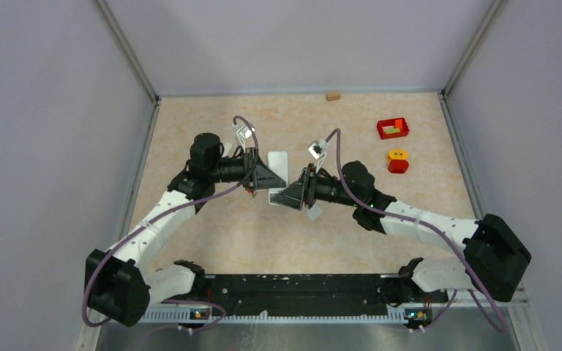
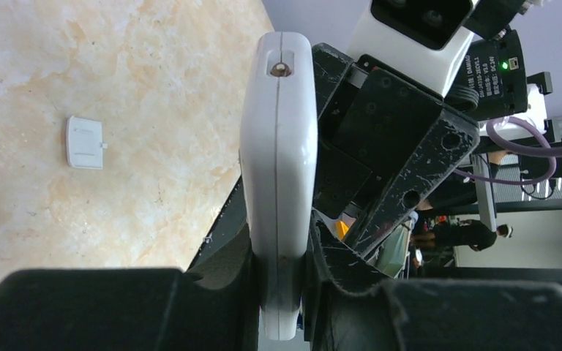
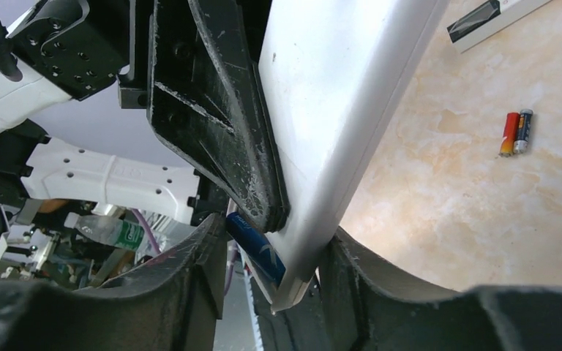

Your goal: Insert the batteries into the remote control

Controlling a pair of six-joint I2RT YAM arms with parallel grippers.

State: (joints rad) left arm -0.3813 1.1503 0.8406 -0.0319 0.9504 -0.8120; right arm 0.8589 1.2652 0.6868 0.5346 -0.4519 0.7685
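**Item: remote control** [image 2: 278, 146], white. We are finding it held level in the left hand [image 2: 278, 245], whose fingers are clamping it tight across its thickness.

**Item: right hand** [image 3: 274, 235]. We are seeing its fingers standing part-way apart around the end of the remote nearest it. One blue battery [image 3: 255, 247] is lying between one finger and the white shell. We cannot tell whether the hand is gripping that battery or merely cradling it.

**Item: two spare batteries** [image 3: 516, 133]. They are lying side by side on the tabletop [image 3: 476, 219], well beyond the right hand.

**Item: small white cover plate** [image 2: 84, 142]. It is lying flat, off to one side of the left hand.

**Risk:** we are judging that the battery could drop if the right hand widens before it seats. A skewed push could also twist the remote in the left hand's hold.

**Views:** only the right wrist is showing the battery, and only the left wrist is showing the cover plate clearly. The overhead is showing only the two hands meeting at the remote.
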